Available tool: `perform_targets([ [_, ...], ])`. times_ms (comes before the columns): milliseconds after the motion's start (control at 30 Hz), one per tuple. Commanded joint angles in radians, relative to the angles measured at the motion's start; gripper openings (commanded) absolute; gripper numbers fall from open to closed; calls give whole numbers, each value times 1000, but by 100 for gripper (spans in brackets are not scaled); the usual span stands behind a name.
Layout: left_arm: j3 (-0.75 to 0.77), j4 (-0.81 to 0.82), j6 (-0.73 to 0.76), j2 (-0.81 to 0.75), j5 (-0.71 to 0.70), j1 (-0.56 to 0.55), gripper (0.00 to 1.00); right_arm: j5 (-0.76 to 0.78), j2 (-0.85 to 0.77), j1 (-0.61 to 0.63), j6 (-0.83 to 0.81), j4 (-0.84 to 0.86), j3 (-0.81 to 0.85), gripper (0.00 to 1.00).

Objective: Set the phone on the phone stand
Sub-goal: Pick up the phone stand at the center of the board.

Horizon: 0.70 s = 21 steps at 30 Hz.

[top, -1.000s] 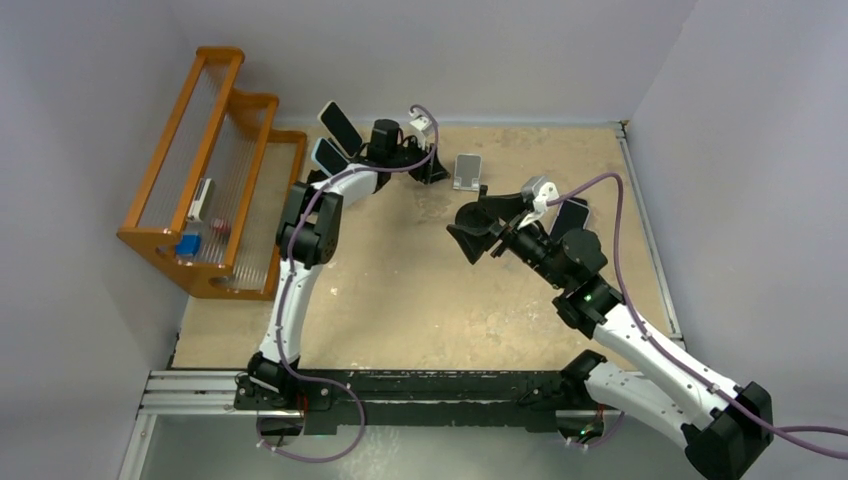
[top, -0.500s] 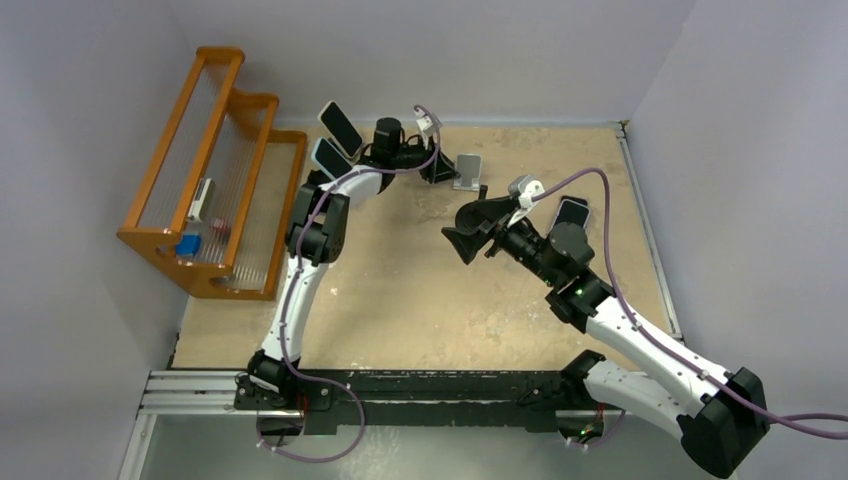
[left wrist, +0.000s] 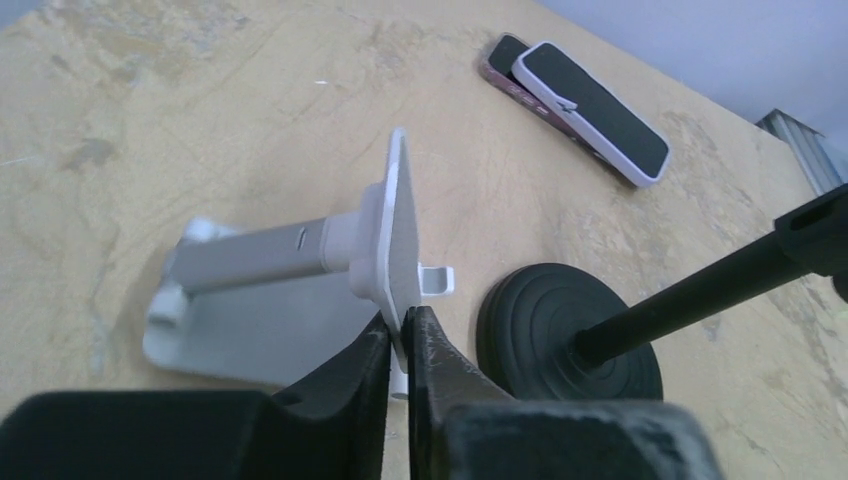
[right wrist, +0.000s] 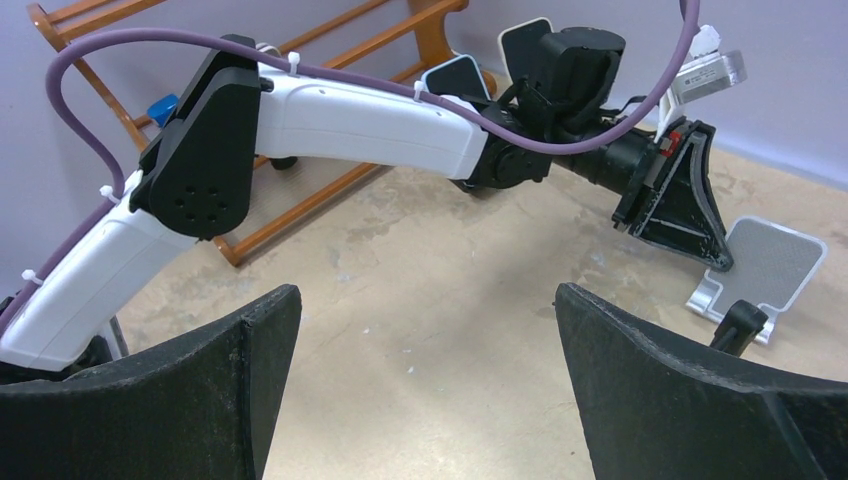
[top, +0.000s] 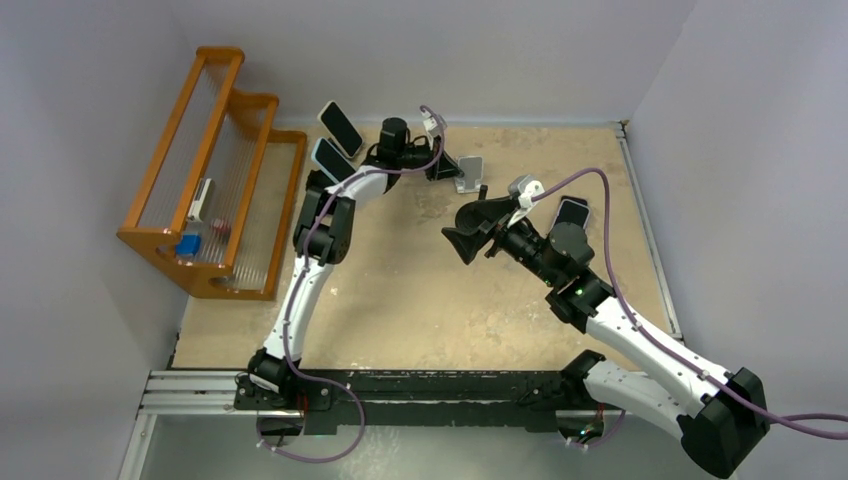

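The silver phone stand (top: 467, 171) stands at the back of the table. Its tilted plate (left wrist: 398, 235) shows edge-on in the left wrist view. My left gripper (left wrist: 398, 322) is shut on the lower edge of that plate; from above it sits just left of the stand (top: 445, 168). A white-edged phone (left wrist: 595, 112) with a dark screen lies flat further right, overlapping a reddish one (left wrist: 503, 62). From above, that phone (top: 570, 212) is partly hidden behind my right arm. My right gripper (top: 468, 232) hovers open mid-table with nothing between its fingers (right wrist: 425, 300).
A black round base with a rod (left wrist: 570, 330) stands right beside the phone stand. Two more phones (top: 340, 125) (top: 330, 157) are propped at the back left. An orange wooden rack (top: 215, 170) lines the left side. Walls close the back and right.
My left gripper has moved right to the stand and closed on its plate. The right arm shifted slightly left early on, then stayed still and open.
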Motion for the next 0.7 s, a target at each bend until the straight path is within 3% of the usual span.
perform_targets([
  [0,6,128,-59,2,109,-11,2,10,-17,1,-15,30,8,99],
  [233,-124,237,-90,-66,99,-1,0,16,-17,2,-16,28,7,99],
  [433,-412,491,-154,-244,-103,59,0,10,-24,1,-17,34,1,99],
  [667,-679,599,-96,-492,-335,74,0,-8,-19,1,-17,52,-8,99],
])
